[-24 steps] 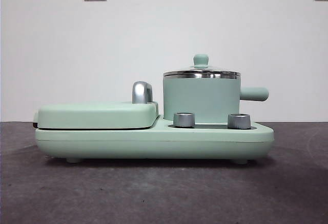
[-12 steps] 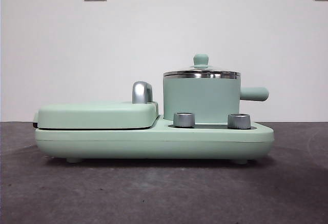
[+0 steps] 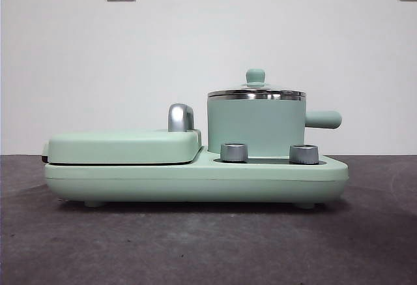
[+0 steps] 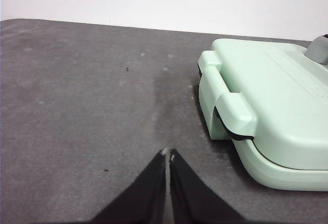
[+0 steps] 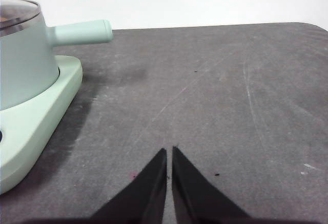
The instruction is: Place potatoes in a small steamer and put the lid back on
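Front view: small steamer [image 3: 256, 127] upright on the right half of a mint green appliance base [image 3: 195, 179], stubby side handle [image 3: 324, 119] pointing right, level with the table. Lid [image 3: 256, 91] seated flat on the steel rim, knob up. Flat griddle cover [image 3: 124, 146] with chrome handle [image 3: 180, 117] just beside the pot on the left; two steel dials [image 3: 234, 152] in front. No potato visible. Left gripper [image 4: 167, 156] over bare grey table [image 4: 92, 106] beside the griddle end, jaws pressed together. Right gripper [image 5: 169, 152] off past the handle side, tips likewise closed together, nothing held.
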